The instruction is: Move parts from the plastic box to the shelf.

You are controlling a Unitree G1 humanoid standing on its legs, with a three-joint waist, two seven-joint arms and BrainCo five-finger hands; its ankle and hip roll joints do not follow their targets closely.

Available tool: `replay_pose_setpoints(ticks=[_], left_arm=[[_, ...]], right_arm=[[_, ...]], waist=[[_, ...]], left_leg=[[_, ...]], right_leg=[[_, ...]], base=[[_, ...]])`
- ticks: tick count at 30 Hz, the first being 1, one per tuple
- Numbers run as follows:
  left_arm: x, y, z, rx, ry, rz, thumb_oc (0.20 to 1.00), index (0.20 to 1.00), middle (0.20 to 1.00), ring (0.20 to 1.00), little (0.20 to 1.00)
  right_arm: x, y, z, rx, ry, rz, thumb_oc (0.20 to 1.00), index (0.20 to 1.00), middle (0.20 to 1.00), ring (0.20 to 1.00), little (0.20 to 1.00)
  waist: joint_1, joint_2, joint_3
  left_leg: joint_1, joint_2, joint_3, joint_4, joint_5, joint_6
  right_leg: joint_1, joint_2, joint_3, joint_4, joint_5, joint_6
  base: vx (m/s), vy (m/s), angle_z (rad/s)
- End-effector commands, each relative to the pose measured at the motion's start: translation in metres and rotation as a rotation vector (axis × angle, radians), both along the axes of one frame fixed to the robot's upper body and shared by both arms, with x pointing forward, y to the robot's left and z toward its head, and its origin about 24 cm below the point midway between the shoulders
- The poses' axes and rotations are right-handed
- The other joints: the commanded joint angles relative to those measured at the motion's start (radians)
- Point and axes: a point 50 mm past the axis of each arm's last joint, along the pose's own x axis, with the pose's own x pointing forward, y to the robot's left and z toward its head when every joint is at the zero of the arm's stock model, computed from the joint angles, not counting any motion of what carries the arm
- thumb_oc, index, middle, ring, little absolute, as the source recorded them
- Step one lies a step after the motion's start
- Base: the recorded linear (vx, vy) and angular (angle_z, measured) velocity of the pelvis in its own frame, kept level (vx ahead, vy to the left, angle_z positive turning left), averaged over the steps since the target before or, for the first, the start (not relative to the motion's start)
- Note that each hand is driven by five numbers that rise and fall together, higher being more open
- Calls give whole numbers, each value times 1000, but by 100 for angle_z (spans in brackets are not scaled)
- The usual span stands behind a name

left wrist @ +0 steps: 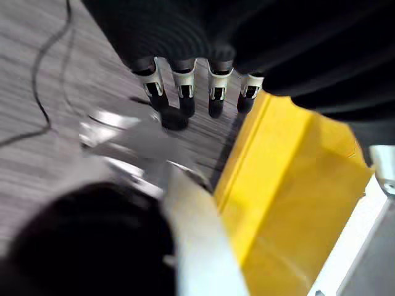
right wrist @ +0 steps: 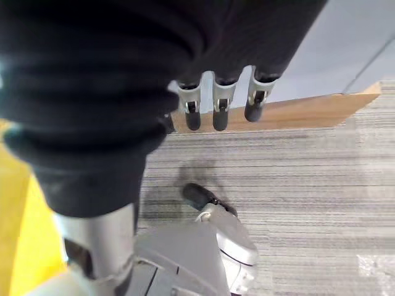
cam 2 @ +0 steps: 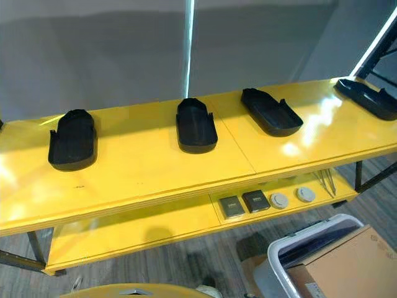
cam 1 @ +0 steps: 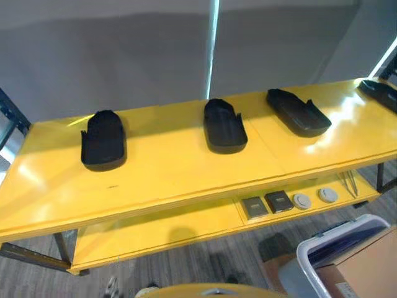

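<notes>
Several black moulded parts lie on the yellow shelf's top board: one at the left, one in the middle, one to the right and one at the far right edge. The grey plastic box stands on the floor at the lower right, below the shelf front. My left hand hangs over the floor beside a yellow surface, fingers straight, holding nothing. My right hand hangs over the carpet, its fingers straight and empty.
A brown cardboard box sits in the plastic box. On the lower yellow board lie two dark square items, two round grey discs and thin metal tools. A grey wall stands behind the shelf.
</notes>
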Motion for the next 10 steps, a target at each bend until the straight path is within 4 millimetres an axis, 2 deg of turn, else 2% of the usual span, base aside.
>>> replay_pose_setpoints(ticks=[1, 10], left_arm=[[58, 2, 9, 129, -192, -161, 1000, 1000, 1000, 1000, 1000], [67, -3, 8, 221, -170, -291, 1000, 1000, 1000, 1000, 1000]], right_arm=[[22, -4, 4, -26, -84, -20, 1000, 1000, 1000, 1000, 1000], [18, -3, 2, -52, -78, -16, 1000, 1000, 1000, 1000, 1000]], waist=[[-2, -5, 40], [1, -2, 50]], left_leg=[[-20, 16, -14, 50, -10, 31], [-20, 15, -20, 58, -15, 28]], right_leg=[[18, -34, 33, 49, -43, 23], [25, -35, 27, 51, -46, 26]], base=[[2, 10, 7], [-2, 3, 1]])
